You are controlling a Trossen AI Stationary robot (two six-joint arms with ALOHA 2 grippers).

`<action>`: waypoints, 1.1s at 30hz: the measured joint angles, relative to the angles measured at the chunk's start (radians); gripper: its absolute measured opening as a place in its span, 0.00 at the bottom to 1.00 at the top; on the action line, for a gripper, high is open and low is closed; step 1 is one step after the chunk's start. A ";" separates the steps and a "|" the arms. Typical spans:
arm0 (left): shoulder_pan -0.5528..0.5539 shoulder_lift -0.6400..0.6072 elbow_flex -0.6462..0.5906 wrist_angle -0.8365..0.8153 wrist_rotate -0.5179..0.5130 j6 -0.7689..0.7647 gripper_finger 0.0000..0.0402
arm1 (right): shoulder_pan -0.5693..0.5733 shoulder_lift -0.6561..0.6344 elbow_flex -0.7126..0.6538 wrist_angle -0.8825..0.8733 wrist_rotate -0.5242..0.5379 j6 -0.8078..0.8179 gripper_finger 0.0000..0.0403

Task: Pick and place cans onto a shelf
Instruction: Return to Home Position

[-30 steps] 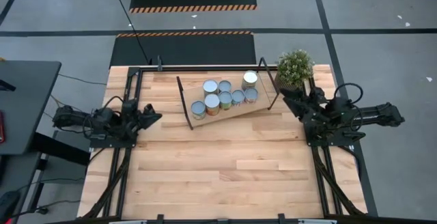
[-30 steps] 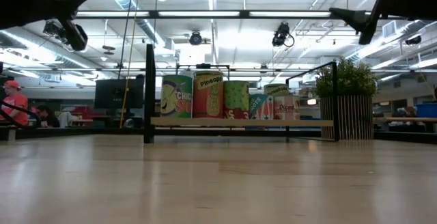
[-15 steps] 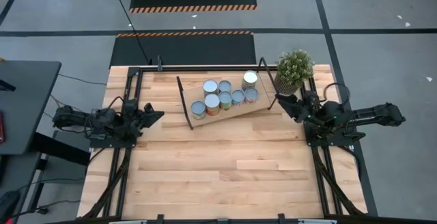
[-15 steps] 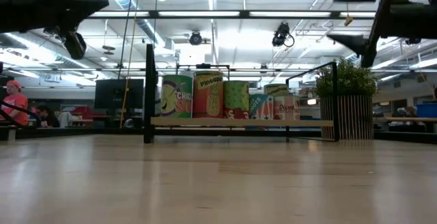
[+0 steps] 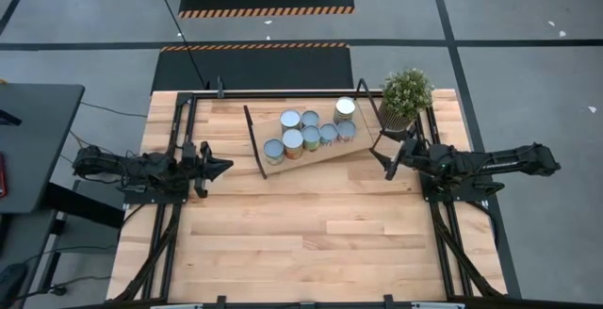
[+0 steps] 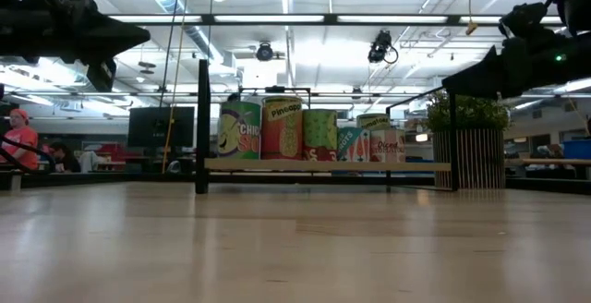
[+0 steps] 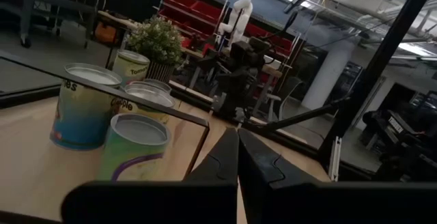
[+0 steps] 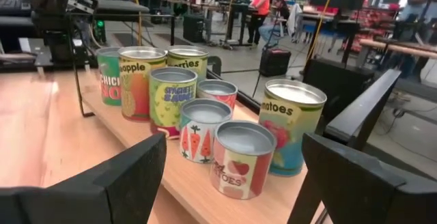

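Observation:
Several cans [image 5: 293,139] with coloured labels stand upright on the light wooden shelf board [image 5: 325,154], which lies slantwise on the table's far half between thin black frame ends. They also show in the low view [image 6: 282,129]. My left gripper [image 5: 226,166] hovers left of the shelf, shut and empty; its wrist view shows the fingers closed [image 7: 237,157] and pointing past the cans [image 7: 135,145]. My right gripper [image 5: 386,155] hovers at the shelf's right end, open and empty, and its fingers frame the nearest cans [image 8: 242,157] without touching.
A potted plant [image 5: 407,94] in a slatted pot stands at the table's far right corner, just behind my right gripper. The shelf's black frame ends [image 5: 252,139] stand upright at both ends. The near half of the wooden tabletop [image 5: 311,234] is bare. People show in the room beyond.
My right gripper has come down and gone toward the table's left edge, up to the shelf's right end, levelling out as it went. My left gripper has come down and gone a little toward the shelf, staying shut. The cans and the shelf have stayed where they were.

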 joint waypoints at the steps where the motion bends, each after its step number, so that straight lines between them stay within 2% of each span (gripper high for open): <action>1: 0.000 0.000 0.000 0.001 0.000 0.000 0.01 | 0.000 0.000 0.000 0.001 0.000 -0.010 0.87; 33: 0.000 0.000 -0.001 0.002 0.000 0.000 0.01 | 0.000 0.000 0.000 0.008 -0.003 -0.014 0.87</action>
